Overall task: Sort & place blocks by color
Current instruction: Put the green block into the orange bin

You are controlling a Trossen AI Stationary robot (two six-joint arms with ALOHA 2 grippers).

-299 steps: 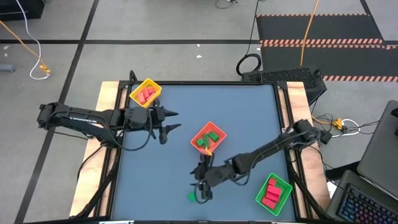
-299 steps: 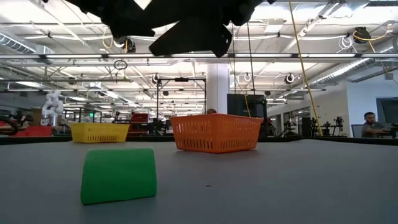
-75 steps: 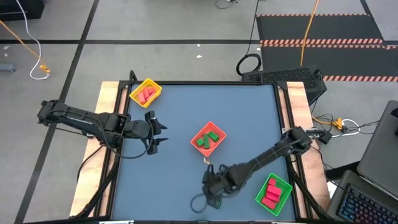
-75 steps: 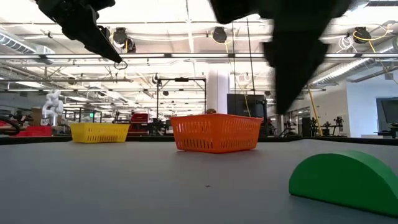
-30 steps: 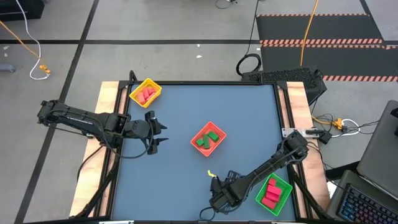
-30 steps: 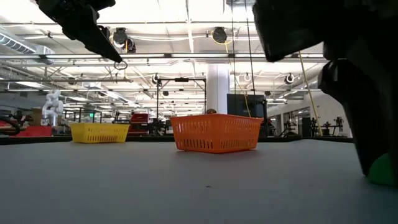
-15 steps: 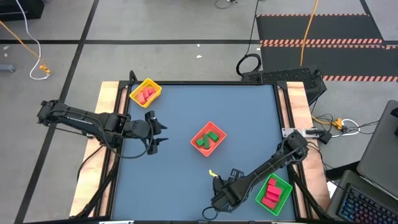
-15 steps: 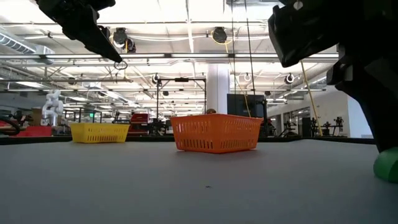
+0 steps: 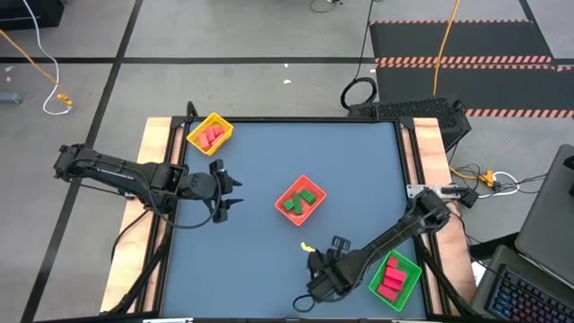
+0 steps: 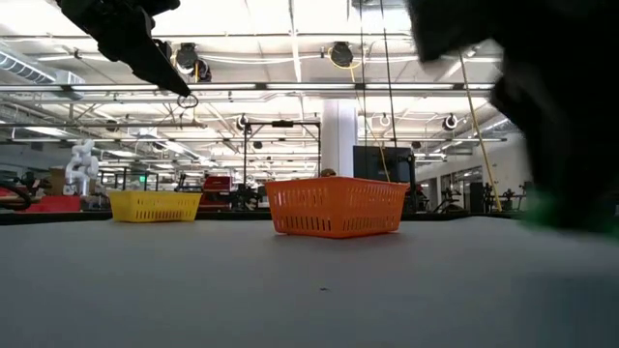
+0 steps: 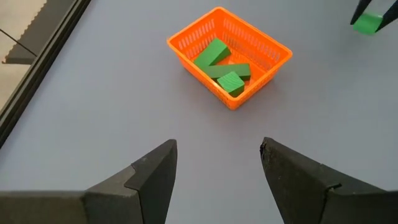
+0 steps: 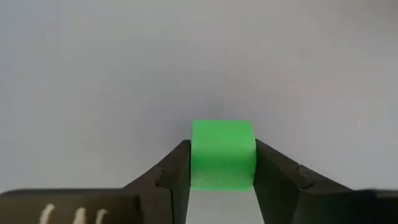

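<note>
Right gripper point(image 12: 222, 163) near the surface's point(image 9: 269, 144) front edge, just left of the green tray point(image 9: 394, 278) — its jaws pinch a green block point(image 12: 222, 154), which sits squarely between the two fingers. Left gripper point(image 11: 217, 163) waits over the surface's left side with jaws spread and nothing between them. Beyond it stands the orange tray point(image 11: 268, 47) holding three green blocks point(image 11: 221, 63); the yellow tray point(image 9: 209, 133) at the far left corner holds red blocks point(image 9: 211, 136).

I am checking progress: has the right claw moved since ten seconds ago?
Yes. The right claw, shut on a small green block, moved right, toward the green tray, and came down lower.
</note>
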